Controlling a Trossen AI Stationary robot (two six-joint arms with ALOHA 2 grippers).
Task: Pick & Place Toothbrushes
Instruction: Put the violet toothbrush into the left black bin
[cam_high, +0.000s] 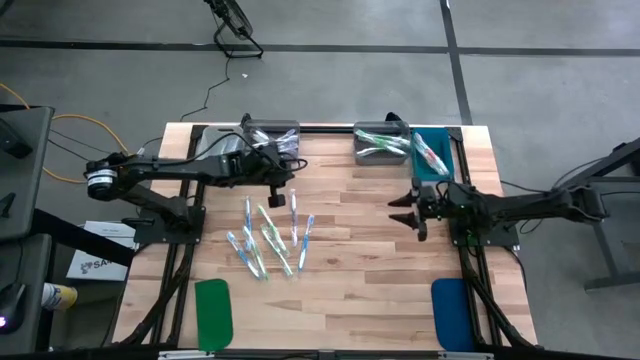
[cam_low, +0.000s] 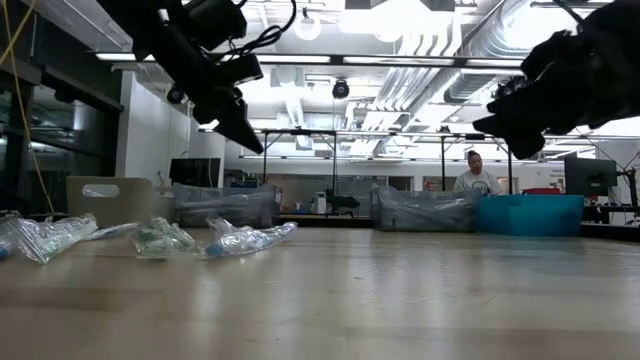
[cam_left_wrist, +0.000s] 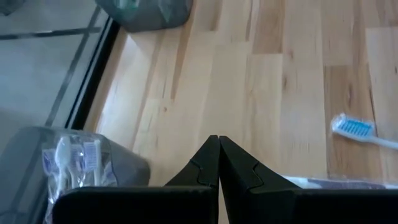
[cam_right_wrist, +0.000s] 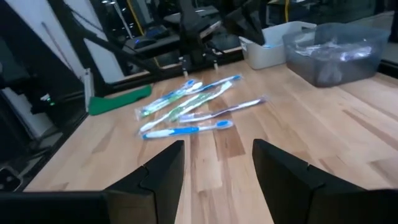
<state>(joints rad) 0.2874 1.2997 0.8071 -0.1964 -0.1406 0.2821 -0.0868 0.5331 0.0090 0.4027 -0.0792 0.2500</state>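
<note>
**Ana:** Toothbrushes (cam_high: 268, 236) lay loose in a fanned heap on the tabletop (cam_high: 360, 270), nearer the front edge than the bins and left of centre. Take that heap as the landmark. The green pad (cam_high: 213, 310) sat nearer still, by the front-left corner, and the blue pad (cam_high: 450, 312) by the front-right.

**Ben:** And the arms?

**Ana:** The left pincer (cam_high: 276, 190) hung just behind the heap, its fingers pressed together with nothing between them. The right pincer (cam_high: 418, 216) hovered well to the right of the heap, fingers spread apart and empty.

**Ben:** What could have gone wrong?

**Ana:** In my judgement, the heap itself. The brushes crossed and touched, in slick clear wrappers. A descent with the fingers together would have shoved them about, and an opened grasp might have caught two at once or pinched only wrapper, so the brush slid out on the lift.

**Ben:** And farther back?

**Ana:** Behind the heap stood a grey bin (cam_high: 262, 140) on the left. To the right of it were a second grey bin (cam_high: 382, 143) and a teal bin (cam_high: 434, 152), all already holding brushes. A carried brush hanging crosswise might have clipped a rim and dropped outside. Both arms reaching for the heap at once risked a collision above it.
</note>
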